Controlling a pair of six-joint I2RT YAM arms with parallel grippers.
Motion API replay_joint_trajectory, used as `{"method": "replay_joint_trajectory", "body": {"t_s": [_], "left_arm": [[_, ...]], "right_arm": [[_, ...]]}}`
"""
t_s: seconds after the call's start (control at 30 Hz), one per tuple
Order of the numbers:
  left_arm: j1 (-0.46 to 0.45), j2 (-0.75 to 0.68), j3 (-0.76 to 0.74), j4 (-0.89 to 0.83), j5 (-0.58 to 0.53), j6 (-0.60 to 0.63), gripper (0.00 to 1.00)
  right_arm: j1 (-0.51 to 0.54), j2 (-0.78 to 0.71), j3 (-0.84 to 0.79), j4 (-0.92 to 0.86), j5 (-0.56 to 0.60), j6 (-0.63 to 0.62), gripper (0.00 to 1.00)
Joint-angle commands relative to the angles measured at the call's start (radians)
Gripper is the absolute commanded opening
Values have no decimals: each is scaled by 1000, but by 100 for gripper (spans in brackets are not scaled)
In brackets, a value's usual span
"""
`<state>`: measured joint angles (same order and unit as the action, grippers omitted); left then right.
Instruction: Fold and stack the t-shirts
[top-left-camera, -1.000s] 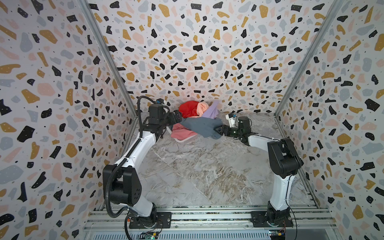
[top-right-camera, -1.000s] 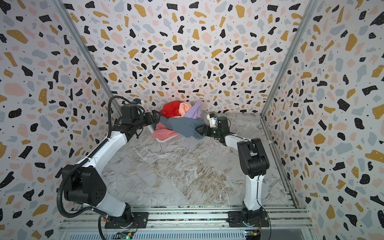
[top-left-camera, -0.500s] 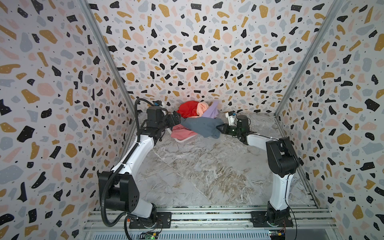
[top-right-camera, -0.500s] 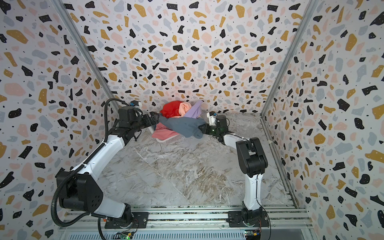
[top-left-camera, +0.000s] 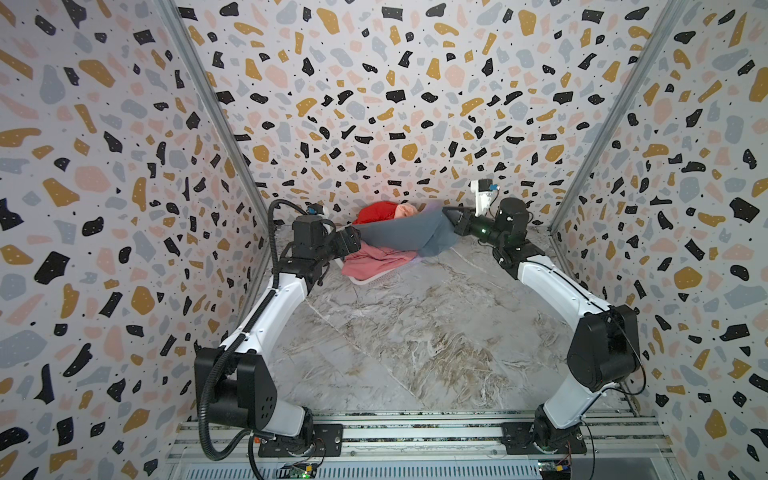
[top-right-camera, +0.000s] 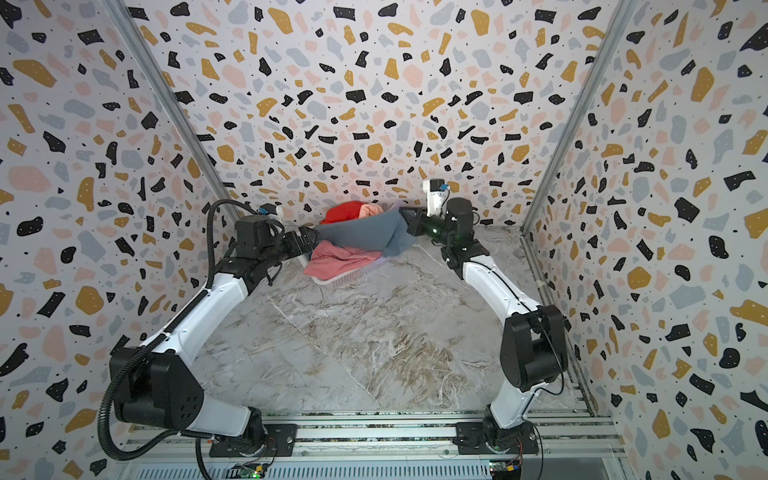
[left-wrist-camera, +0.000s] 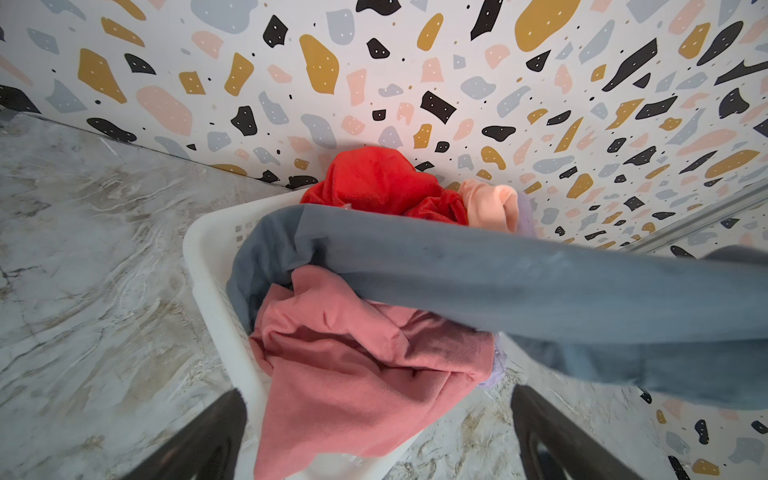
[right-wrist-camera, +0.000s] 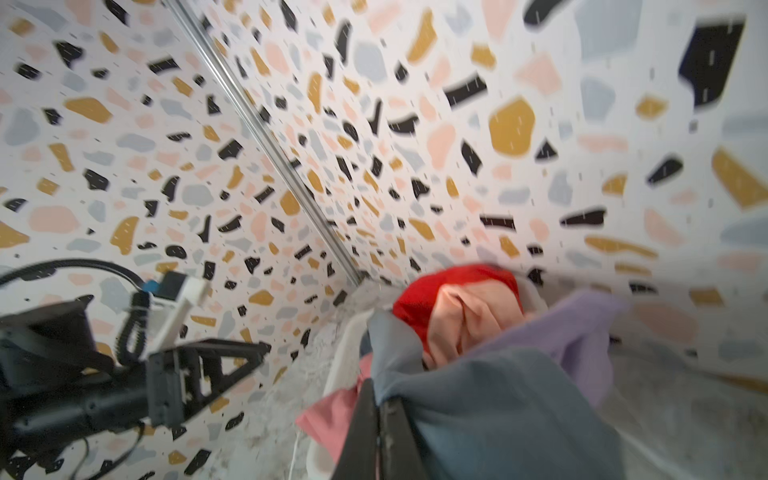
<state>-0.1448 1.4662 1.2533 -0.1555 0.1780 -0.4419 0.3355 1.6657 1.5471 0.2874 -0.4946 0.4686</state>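
Not managing to read any label or writing on the cloth at this size. Holding the left gripper (top-left-camera: 351, 244) spread wide and grasping nothing, just beside the left rim of the white basket (left-wrist-camera: 208, 249) and near the left end of the grey-blue shirt (top-left-camera: 399, 232). Seeing, in the left wrist view, the pink shirt (left-wrist-camera: 353, 365) spilling over the near rim of the basket, between the two open fingers (left-wrist-camera: 199, 442) but further out than their tips. Lying behind it in the basket, from left to right: the red shirt (top-left-camera: 376, 212), the peach shirt (top-left-camera: 404, 210) and a corner of the lavender shirt (right-wrist-camera: 582, 328). Pulling the grey-blue shirt now into a tight band from the left side of the basket up toward the right, no longer leaving it slack over the pile as one second ago. Pinching its right end with the right gripper (top-left-camera: 449, 214), the fingers (right-wrist-camera: 359, 428) clenched together on the cloth. Carrying this end higher above the table (top-left-camera: 415, 340) than one second ago, when still low beside the basket with fingers apart.
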Motion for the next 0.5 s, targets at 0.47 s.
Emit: {"method": "replay_joint_trajectory", "body": {"t_s": [0.47], "left_arm": [[-88,140,152,-84,123,134,100]], "right_arm": [[-90,-529,-89,-171,523,-346,0]]}}
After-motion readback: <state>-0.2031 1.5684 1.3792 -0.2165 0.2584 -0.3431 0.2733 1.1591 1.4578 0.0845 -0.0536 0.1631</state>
